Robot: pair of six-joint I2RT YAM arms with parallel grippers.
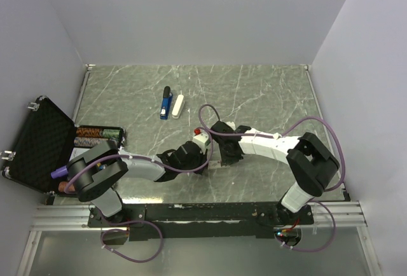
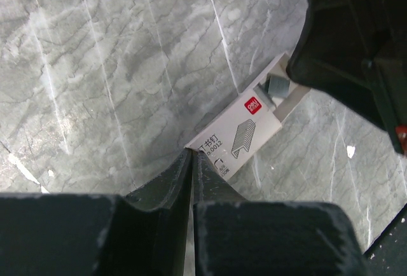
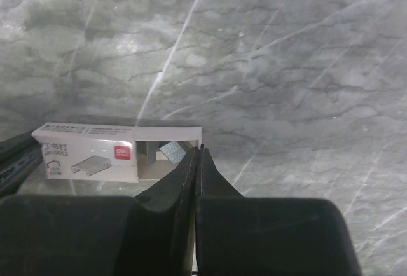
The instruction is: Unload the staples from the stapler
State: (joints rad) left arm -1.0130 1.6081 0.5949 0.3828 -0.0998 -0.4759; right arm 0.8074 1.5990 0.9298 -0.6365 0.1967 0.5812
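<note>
Stapler lies flat at the far middle of the counter, just beside a white bar, with nothing touching it. Both arms are well apart from it, meeting nearer the bases over a small staple box.

Left end effector is almost closed, its tips pinching one end of the box. Right end effector is fully closed, with its tips at the open end where the tray sticks out. Can't tell if it's nipping the tray wall or only pressing on it. Grey staples sit in the tray. Can't tell if any are left in the stapler.

Step in hand looks like working the tray in the box.
- Left should keep the sleeve firm and flat on the counter.
- Right should move the tray straight along the box's long axis, with no twist, or the card will jam.
- Go slow and keep it level, because the open end would spill staples.
- The pinch is on thin card, so it could slip.

A black case lies open at the left edge, out of the way.
</note>
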